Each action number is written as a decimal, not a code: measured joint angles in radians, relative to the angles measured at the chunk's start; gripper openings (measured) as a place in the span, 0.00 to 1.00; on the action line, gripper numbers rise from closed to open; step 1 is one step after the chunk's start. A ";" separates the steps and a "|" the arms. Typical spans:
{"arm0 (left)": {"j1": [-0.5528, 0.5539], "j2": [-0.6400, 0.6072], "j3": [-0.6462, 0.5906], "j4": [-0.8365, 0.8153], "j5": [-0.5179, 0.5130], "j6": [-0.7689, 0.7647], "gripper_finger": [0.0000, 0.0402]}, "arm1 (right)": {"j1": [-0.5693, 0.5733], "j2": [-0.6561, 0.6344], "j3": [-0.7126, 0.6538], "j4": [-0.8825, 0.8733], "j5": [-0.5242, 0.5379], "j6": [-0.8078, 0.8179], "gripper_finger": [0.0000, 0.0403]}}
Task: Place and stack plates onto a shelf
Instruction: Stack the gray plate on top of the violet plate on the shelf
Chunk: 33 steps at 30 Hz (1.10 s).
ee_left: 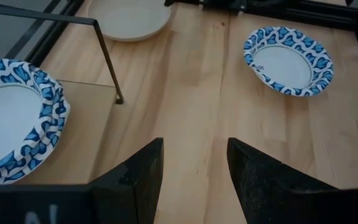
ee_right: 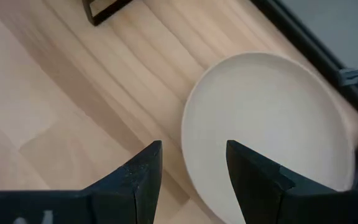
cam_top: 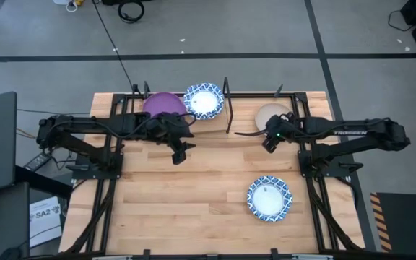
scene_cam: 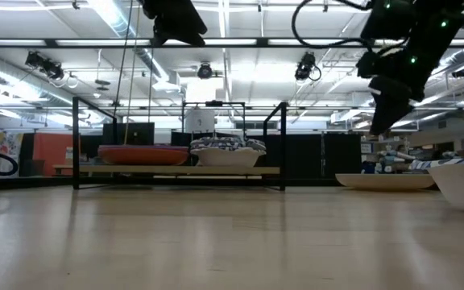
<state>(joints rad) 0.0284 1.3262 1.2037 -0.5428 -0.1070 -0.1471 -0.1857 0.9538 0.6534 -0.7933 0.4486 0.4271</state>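
Note:
On the shelf a purple plate tops one pile, which looks orange-red in the low view. Beside it is a pile of blue-and-white plates. A beige plate lies flat on the table right of the shelf. One blue-and-white plate rests nearer the table's near edge. My left gripper is open, in front of the shelf. My right gripper is open, raised above the beige plate's near rim.
The shelf's black upright posts and a frame foot stand close to both grippers. The black arm bases flank the table. Bare wooden tabletop spreads between the shelf and the near edge.

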 joint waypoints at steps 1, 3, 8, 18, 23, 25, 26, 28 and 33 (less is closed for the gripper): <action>0.000 0.000 0.000 0.001 0.000 0.000 0.46 | -0.006 0.005 -0.011 0.021 -0.007 0.000 0.46; 0.000 0.000 0.000 0.001 0.000 0.000 0.46 | -0.020 0.016 -0.042 0.073 -0.022 -0.001 0.46; 0.000 0.000 0.000 0.001 0.000 0.000 0.46 | -0.066 0.059 -0.112 0.216 -0.056 -0.027 0.46; 0.000 0.000 0.000 0.001 0.000 0.000 0.46 | -0.150 0.168 -0.140 0.327 -0.058 -0.067 0.46; 0.000 0.000 0.000 0.001 0.000 0.000 0.46 | -0.165 0.228 -0.141 0.367 -0.058 -0.090 0.46; 0.000 0.000 0.000 0.001 0.000 0.000 0.46 | -0.169 0.247 -0.141 0.382 -0.058 -0.090 0.46; 0.000 0.000 0.000 0.001 0.000 0.000 0.46 | -0.171 0.255 -0.141 0.389 -0.058 -0.090 0.46; 0.000 0.000 0.000 0.001 0.000 0.000 0.46 | -0.176 0.274 -0.141 0.401 -0.058 -0.090 0.46; 0.000 0.000 0.000 0.000 0.000 0.000 0.46 | -0.193 0.321 -0.141 0.404 -0.058 -0.090 0.46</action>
<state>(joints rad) 0.0284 1.3262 1.2037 -0.5426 -0.1070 -0.1467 -0.3788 1.2744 0.5129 -0.3893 0.3907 0.3370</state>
